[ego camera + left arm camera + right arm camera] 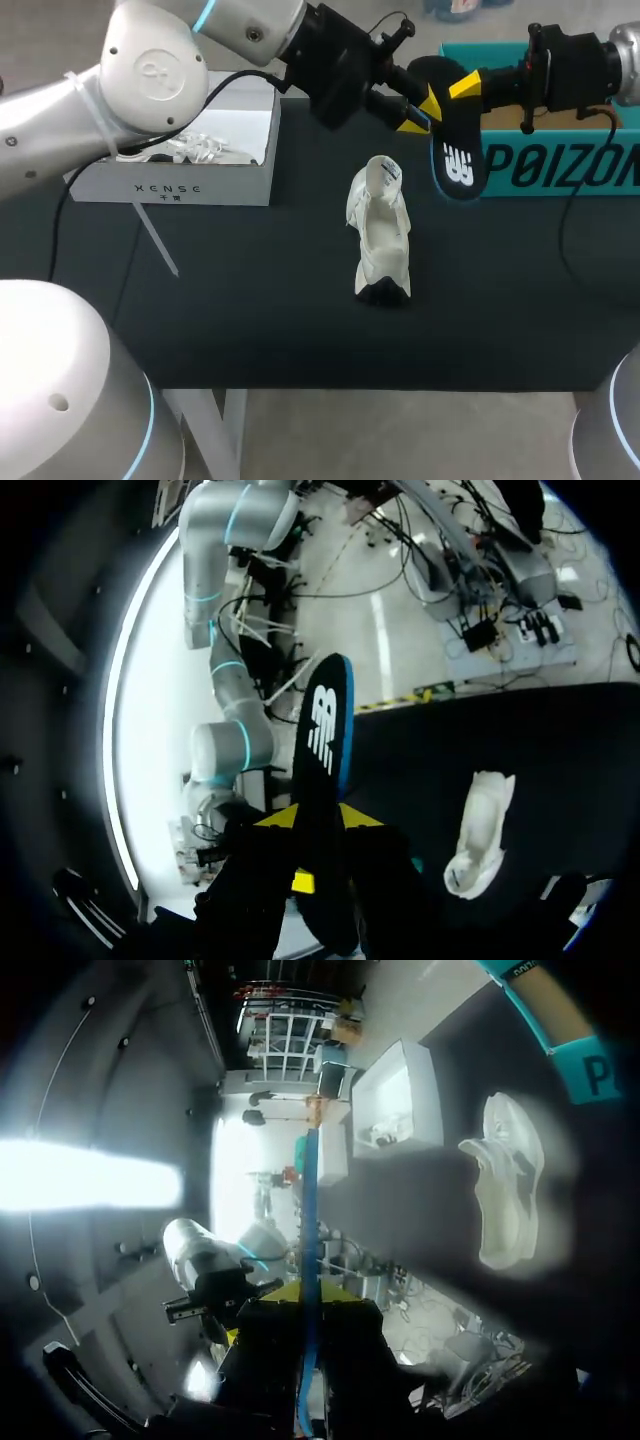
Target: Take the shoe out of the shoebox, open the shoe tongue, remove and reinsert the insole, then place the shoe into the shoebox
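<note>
The left claw (318, 818) and right claw (312, 1295) both pinch the insole (458, 165) between them, above the shoe (380, 235); thin, light and floppy, it likely handles best held firmly across its flat faces.

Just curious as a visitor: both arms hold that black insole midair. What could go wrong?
Both the left gripper and the right gripper pinch the thin black insole with a blue edge; uneven pulling could bend or drop it. The white shoe sits unheld on the dark table, so pushing the insole in might shove it.
</note>
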{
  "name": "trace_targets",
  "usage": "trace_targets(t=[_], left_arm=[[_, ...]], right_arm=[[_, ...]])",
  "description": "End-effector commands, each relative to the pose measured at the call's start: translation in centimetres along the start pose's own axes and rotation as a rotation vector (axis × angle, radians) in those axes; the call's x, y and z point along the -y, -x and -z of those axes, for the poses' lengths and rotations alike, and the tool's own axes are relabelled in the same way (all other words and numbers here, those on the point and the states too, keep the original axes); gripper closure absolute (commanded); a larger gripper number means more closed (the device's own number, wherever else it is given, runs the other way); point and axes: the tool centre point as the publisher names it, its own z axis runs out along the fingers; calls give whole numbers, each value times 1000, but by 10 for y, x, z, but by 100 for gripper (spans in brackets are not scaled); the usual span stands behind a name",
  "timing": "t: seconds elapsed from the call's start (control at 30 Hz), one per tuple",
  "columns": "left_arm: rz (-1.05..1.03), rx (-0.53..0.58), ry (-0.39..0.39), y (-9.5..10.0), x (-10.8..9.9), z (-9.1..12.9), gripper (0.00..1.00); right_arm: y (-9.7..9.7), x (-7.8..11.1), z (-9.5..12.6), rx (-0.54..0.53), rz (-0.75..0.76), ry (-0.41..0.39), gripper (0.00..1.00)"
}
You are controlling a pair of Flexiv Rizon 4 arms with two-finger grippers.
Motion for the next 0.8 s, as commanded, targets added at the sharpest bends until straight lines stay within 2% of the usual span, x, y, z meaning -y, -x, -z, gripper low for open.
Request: trace_targets(t=[0.03, 0.23, 0.37, 0.6, 0.8], left_arm=[[31, -125, -32, -2, -4, 11, 0], [99, -410, -100, -16, -11, 24, 0], [133, -559, -64, -15, -19, 31, 0], [144, -660, 14, -5, -34, 32, 0], [151, -693, 63, 5, -44, 31, 0]], right_arm=[[4, -4, -5, 15, 1, -4, 100], [19, -8, -12, 62, -6, -2, 100], [26, -10, -18, 108, 0, -1, 100], [29, -11, -26, 125, 0, -2, 100], [30, -9, -34, 53, -59, 12, 100]])
